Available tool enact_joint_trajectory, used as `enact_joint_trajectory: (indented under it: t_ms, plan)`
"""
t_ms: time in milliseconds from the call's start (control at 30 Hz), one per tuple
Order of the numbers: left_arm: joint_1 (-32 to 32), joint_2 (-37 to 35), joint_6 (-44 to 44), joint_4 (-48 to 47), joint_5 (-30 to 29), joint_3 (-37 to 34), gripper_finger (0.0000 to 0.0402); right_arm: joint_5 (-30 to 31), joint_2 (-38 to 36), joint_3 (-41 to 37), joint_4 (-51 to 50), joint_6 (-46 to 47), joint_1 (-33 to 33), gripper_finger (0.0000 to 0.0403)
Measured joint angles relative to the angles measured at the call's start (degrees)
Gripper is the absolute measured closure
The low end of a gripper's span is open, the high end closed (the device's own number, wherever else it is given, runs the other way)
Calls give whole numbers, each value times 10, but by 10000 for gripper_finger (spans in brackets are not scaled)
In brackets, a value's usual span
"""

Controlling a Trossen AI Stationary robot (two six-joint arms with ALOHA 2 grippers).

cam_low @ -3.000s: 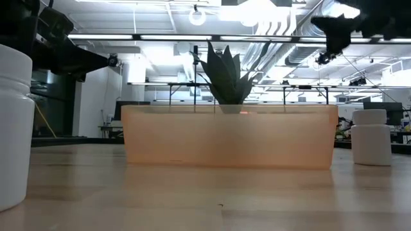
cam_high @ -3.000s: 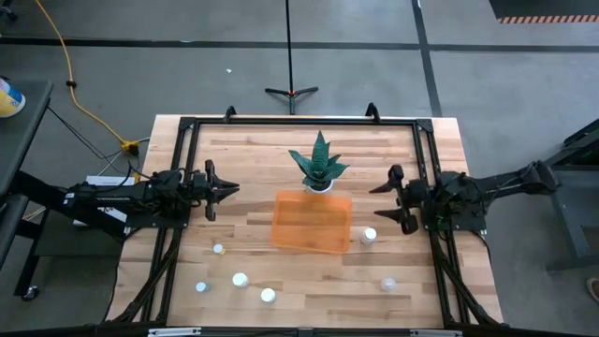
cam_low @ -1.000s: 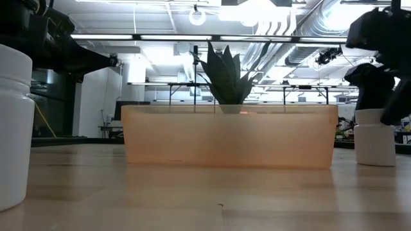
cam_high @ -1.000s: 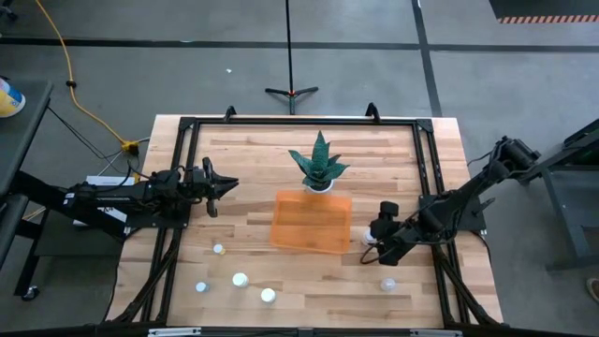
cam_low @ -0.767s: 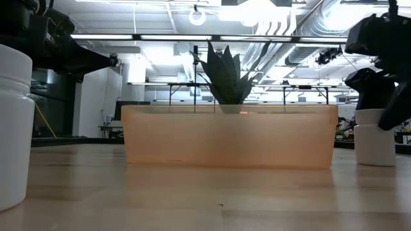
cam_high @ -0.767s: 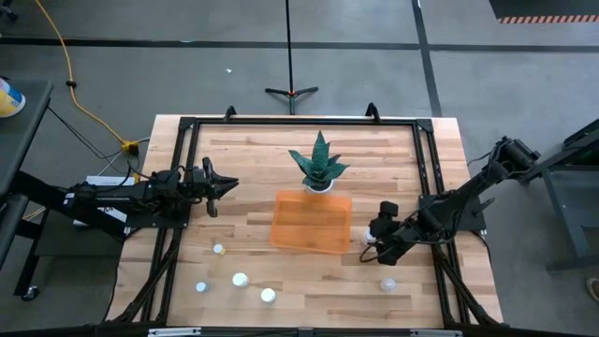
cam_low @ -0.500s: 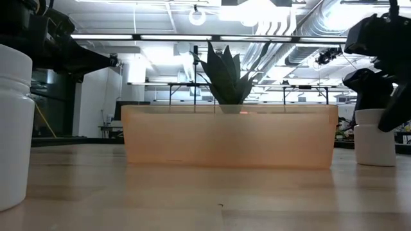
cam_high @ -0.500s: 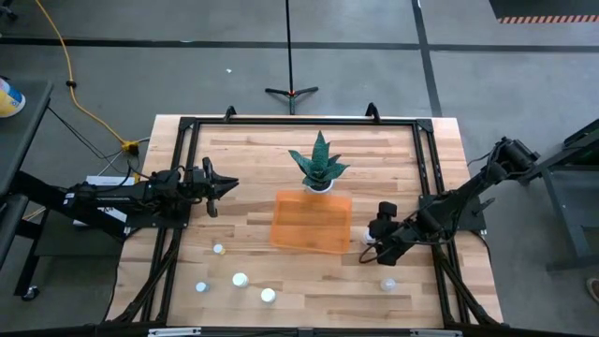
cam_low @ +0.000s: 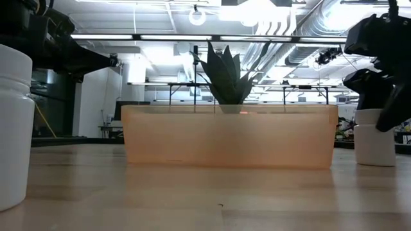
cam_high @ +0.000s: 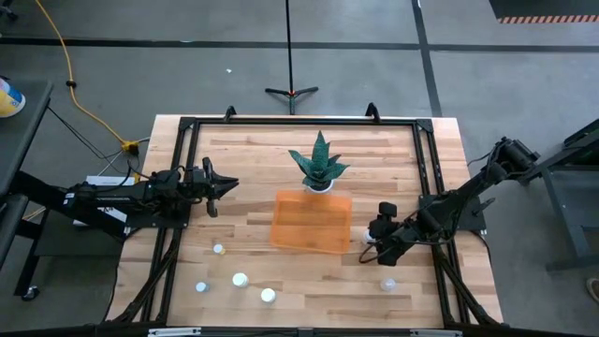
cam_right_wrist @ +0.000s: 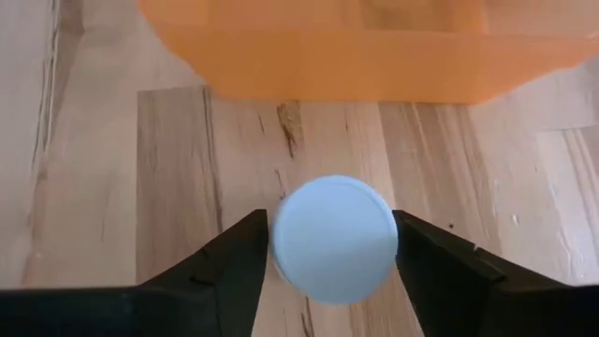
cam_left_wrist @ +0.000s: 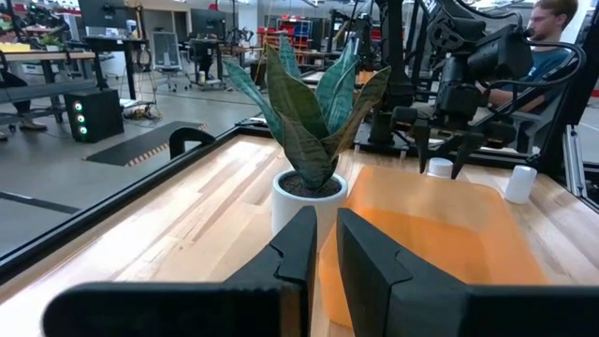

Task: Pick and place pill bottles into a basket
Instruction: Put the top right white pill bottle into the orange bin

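The orange basket (cam_high: 312, 245) sits mid-table, in front of a potted plant (cam_high: 318, 164). One white pill bottle (cam_high: 368, 238) stands upright on the wood just right of the basket. My right gripper (cam_high: 369, 245) is down over it and closing on its cap (cam_right_wrist: 332, 239). Several more bottles stand near the front edge: three at the left (cam_high: 240, 280) and one at the right (cam_high: 387, 284). My left gripper (cam_high: 227, 184) is partly open and empty, hovering left of the basket. My right gripper is closing to pinch the bottle's round white cap by its two opposite sides (cam_right_wrist: 277, 245) between its two fingers. The fingers (cam_right_wrist: 234, 262) come from above, slanting in from the table's right. The bottle stands upright with its base on the table (cam_low: 374, 144).
The basket's right wall (cam_right_wrist: 318, 56) is just beyond the bottle at my right gripper. A black frame (cam_high: 430, 187) runs along the table's edges. A bottle (cam_low: 14, 128) stands very close to the low camera. A person (cam_left_wrist: 552, 37) sits beyond the table's right side.
My right gripper has come down low over the bottle. In the low view, its near finger has drawn in a little toward the bottle. The bottle has not moved.
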Motion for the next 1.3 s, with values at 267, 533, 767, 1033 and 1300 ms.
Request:
enact_joint_trajectory:
  t_ms: [267,533,767,1033,1300]
  plan:
    - [0,0,0,0,0,0,318,-2,-1,2,4,1,0,242]
    - [0,0,0,0,0,0,318,-13,-25,26,-24,-37,0,246]
    - [0,0,0,0,0,0,318,74,-50,114,-72,-158,-1,246]
    - [0,0,0,0,0,0,318,88,-50,124,66,-359,-94,246]
    - [0,0,0,0,0,0,318,-82,-5,112,103,-406,-254,245]
